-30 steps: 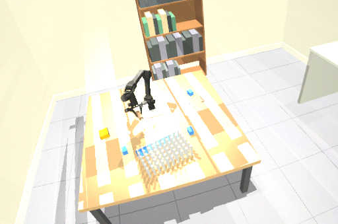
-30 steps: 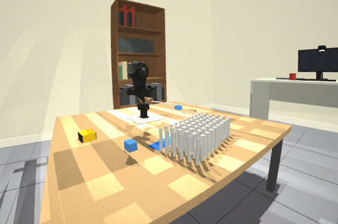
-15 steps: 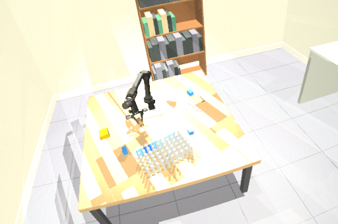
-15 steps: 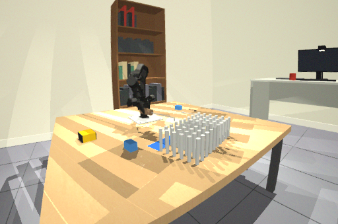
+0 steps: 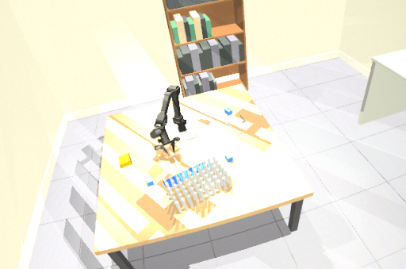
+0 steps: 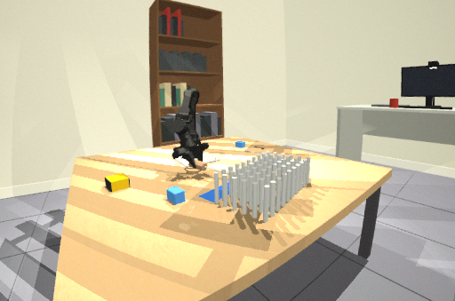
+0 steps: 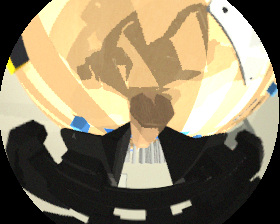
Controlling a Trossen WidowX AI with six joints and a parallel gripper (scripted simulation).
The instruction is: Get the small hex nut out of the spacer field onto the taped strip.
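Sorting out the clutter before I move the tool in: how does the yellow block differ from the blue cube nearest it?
The yellow block is yellow with a dark side face; the blue cube is plain light blue. The block is wider and flatter, the cube smaller and even-sided. The block lies farther from the spacers, the cube close by the blue strip. Both rest flat on the table, outside the field, apart from the pincer.

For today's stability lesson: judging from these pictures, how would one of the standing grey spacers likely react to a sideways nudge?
Each spacer looks tall and slim on a narrow foot, so it would probably tip easily. They stand closely packed in rows, so one falling might strike neighbours. They look rigid, unlikely to bend.
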